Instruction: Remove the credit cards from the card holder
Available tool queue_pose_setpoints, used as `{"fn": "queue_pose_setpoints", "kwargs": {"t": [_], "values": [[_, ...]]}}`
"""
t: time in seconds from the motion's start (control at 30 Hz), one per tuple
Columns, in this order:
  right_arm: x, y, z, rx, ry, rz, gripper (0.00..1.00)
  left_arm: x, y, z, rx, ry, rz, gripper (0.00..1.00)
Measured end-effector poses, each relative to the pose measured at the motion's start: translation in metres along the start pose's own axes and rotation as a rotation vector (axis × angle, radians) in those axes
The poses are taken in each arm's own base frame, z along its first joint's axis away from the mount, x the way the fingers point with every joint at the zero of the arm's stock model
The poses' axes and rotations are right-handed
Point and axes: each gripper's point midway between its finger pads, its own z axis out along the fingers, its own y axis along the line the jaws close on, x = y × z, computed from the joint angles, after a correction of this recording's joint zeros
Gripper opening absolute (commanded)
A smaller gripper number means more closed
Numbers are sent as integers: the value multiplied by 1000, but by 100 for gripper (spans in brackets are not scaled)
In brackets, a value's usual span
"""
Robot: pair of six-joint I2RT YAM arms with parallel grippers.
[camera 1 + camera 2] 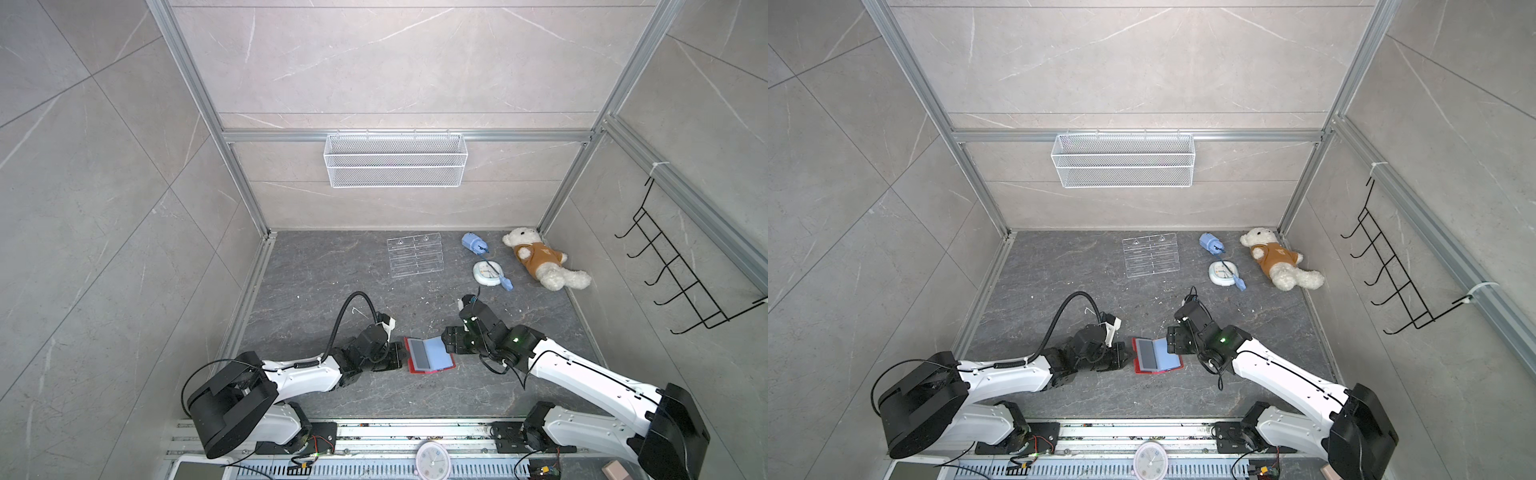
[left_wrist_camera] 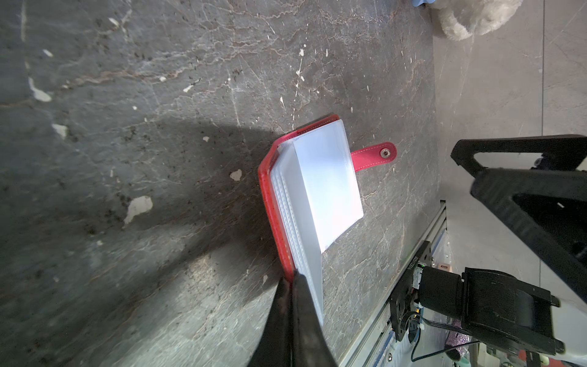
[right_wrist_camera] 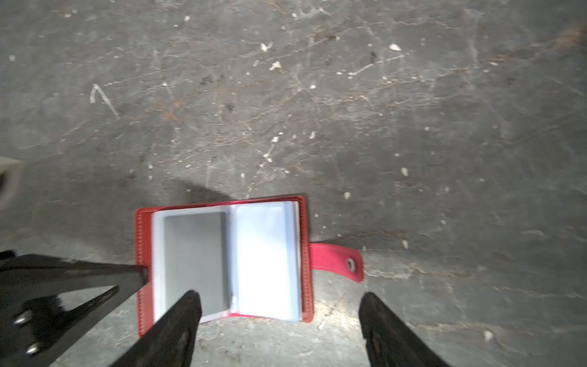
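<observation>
1. Red card holder (image 1: 429, 355) lies open on the dark table (image 1: 332, 282), near centre, between both arms, snap tab (image 3: 336, 262) on its right side.
2. Left gripper (image 2: 291, 281) clenched on its left cover edge.
3. Right gripper (image 3: 281, 297) spread wide over its right edge, gripping nothing.
4. Grey credit card (image 3: 193, 260) sits in the left sleeve.

My workplace: a robot lab test cell; aluminium extrusion frame (image 1: 270, 136); marble-look wall panels (image 1: 374, 62); dark stone-look floor (image 1: 324, 274); wire basket (image 1: 395, 166) hung on that frame; hook rack (image 1: 685, 266); my arms' slotted mounting rail (image 1: 415, 432), wiring exposed.
</observation>
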Motion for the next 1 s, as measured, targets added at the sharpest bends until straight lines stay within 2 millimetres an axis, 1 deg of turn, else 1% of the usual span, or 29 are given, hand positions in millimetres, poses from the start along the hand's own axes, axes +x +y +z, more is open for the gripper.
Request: {"fn": "queue_pose_setpoints", "kwargs": {"t": [0.07, 0.17, 0.27, 0.37, 0.47, 0.73, 1.0], "values": [[5, 14, 3, -47, 19, -26, 83, 0, 0, 0, 0, 0, 0, 0], [24, 36, 19, -83, 84, -88, 83, 0, 0, 0, 0, -1, 0, 0], [44, 45, 37, -76, 155, -130, 83, 0, 0, 0, 0, -1, 0, 0], [55, 46, 50, -61, 193, -146, 83, 0, 0, 0, 0, 0, 0, 0], [57, 47, 56, -61, 203, -145, 83, 0, 0, 0, 0, 0, 0, 0], [54, 55, 58, -90, 187, -145, 83, 0, 0, 0, 0, 0, 0, 0], [57, 53, 64, -77, 201, -144, 82, 0, 0, 0, 0, 0, 0, 0]]}}
